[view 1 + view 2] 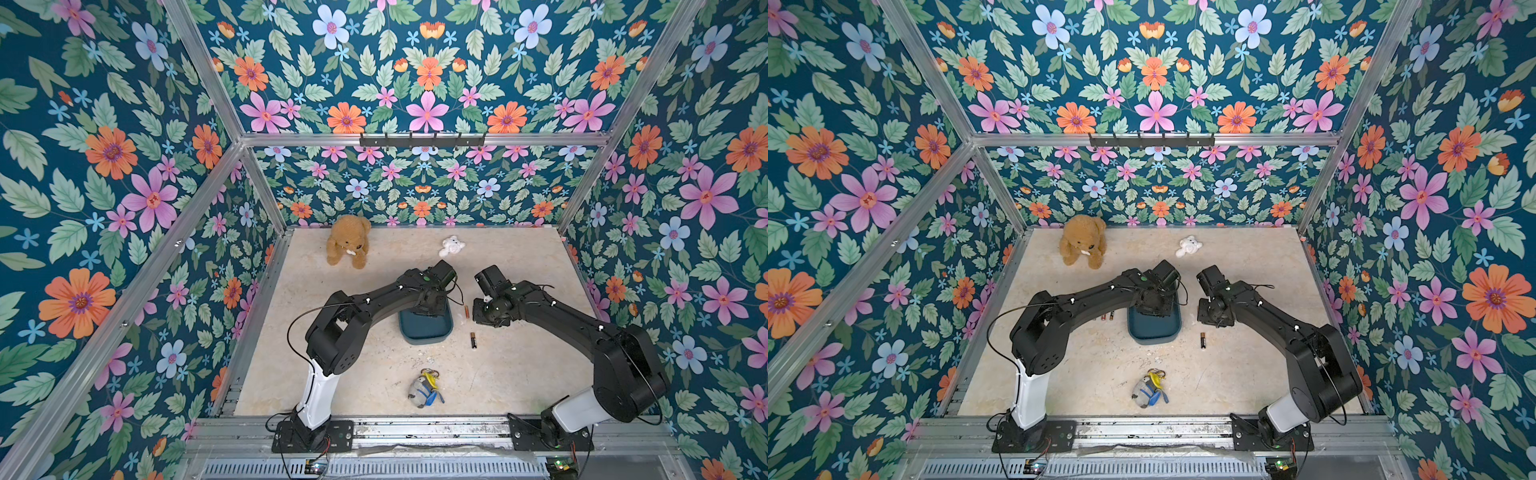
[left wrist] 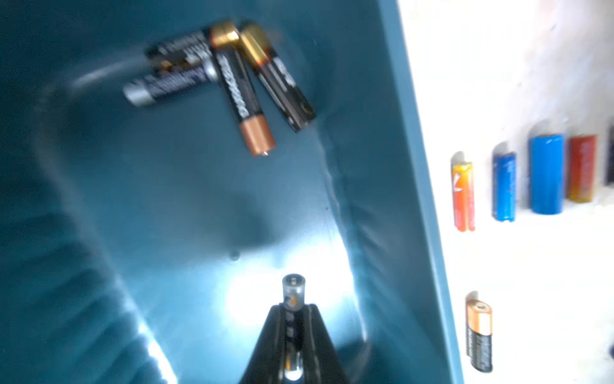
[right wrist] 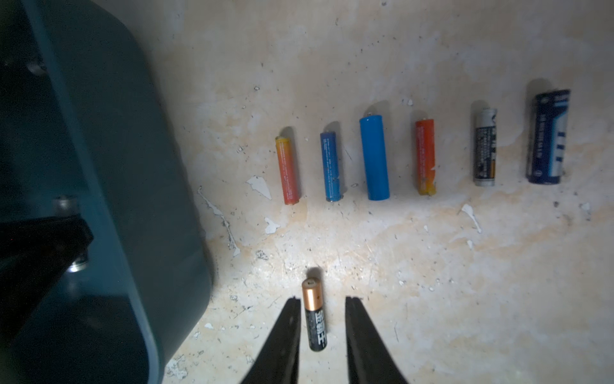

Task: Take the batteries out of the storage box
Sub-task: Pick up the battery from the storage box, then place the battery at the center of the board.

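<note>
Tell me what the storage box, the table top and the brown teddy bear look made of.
The storage box: likely moulded plastic, semi-gloss; light glares off its smooth teal floor. The table top: seemingly marble-look film or paint, matt; white chips have flaked off. The teddy bear: plush fabric, fuzzy brown pile.

Batteries (image 2: 252, 96) in storage box (image 1: 426, 330): five
Batteries on table (image 1: 519, 374), right of box: seven (image 3: 373, 158)
Left of box: about three (image 1: 1104, 317)
Soft toys (image 1: 348, 241): three
</note>
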Controlling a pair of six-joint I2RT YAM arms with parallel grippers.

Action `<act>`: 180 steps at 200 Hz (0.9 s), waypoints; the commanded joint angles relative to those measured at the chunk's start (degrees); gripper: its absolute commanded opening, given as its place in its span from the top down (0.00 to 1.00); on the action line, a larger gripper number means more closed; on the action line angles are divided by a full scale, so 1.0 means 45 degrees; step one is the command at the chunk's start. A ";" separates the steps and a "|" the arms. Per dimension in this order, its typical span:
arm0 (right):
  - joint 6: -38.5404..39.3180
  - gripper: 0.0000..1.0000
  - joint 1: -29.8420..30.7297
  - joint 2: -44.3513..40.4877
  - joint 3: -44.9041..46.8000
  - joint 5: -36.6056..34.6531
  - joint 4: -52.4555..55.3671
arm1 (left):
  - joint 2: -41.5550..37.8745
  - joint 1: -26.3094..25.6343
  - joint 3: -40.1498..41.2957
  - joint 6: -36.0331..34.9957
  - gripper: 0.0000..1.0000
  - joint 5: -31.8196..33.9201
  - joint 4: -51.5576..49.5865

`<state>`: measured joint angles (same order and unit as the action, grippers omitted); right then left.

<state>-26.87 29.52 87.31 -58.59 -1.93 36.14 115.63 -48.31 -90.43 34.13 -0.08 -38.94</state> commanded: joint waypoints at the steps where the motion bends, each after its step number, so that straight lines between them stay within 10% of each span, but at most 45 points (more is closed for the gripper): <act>1: 0.0123 0.71 0.0003 0.0067 -0.0160 -0.0127 0.0057 | -0.0403 0.0138 -0.0041 -0.0006 0.85 0.0027 -0.0414; 180: 0.0307 0.71 0.0003 0.0539 -0.0637 -0.0019 0.0068 | -0.5637 0.3598 0.5391 -0.0342 0.83 0.0224 -0.0525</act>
<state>-25.85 29.52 89.41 -60.93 -1.83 36.01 91.00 -32.53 -69.34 32.62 1.67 -43.00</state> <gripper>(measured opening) 0.290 0.169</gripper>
